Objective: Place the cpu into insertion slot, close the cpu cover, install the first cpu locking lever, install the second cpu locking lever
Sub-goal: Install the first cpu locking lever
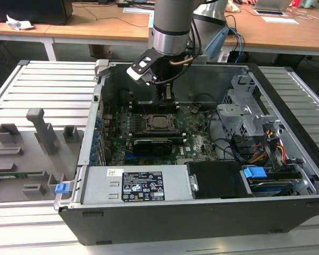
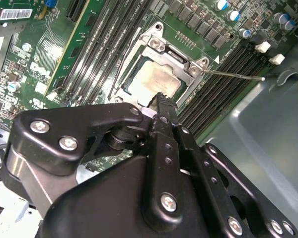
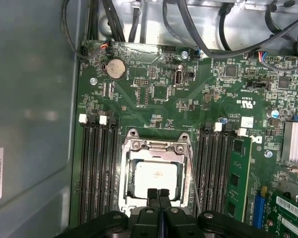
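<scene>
CPU [image 3: 155, 179] seated under its cover, closed gripper poised at the socket's edge

One arm serves the scene. The gripper [image 3: 159, 194] has its two fingers pressed together with nothing between them, and it points down into the open computer case [image 1: 212, 79]. The CPU lies flat in the insertion slot [image 3: 125, 173], directly below and just beyond the fingertips. Whether they touch the frame cannot be told. The CPU cover [image 3: 156, 147] lies down over the chip, its window showing the silvery top. In the second wrist view a thin lever rod [image 2: 236, 74] juts from the socket's corner toward the case wall, apparently unlatched. The socket is near-square. Rows of memory slots [image 3: 97, 168] flank it closely on two sides of the green board [image 3: 154, 99], so the room beside it is judged tight, with free access only from above.
</scene>
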Robot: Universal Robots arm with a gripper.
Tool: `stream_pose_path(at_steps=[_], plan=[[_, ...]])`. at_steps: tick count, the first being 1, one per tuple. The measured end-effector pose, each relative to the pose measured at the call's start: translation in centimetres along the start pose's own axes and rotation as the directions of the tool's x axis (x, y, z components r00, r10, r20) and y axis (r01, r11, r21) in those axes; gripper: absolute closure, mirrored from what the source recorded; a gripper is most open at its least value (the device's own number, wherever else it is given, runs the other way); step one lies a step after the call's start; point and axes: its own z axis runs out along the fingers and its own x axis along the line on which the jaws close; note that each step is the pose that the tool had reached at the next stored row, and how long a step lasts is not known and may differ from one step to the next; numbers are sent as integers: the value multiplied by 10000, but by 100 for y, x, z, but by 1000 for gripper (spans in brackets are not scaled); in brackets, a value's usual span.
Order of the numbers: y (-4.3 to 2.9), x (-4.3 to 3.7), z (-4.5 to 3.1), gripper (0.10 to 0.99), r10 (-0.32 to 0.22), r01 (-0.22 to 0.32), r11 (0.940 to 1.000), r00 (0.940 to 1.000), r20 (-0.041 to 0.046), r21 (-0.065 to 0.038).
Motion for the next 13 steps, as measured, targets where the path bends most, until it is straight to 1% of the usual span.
stream_pose_path(at_steps=[5, 13], plan=[[0, -1, -2, 980, -657, 657, 9978, 9978, 13, 7], [0, -1, -1, 980, -851, 851, 9964, 9964, 15, 8]])
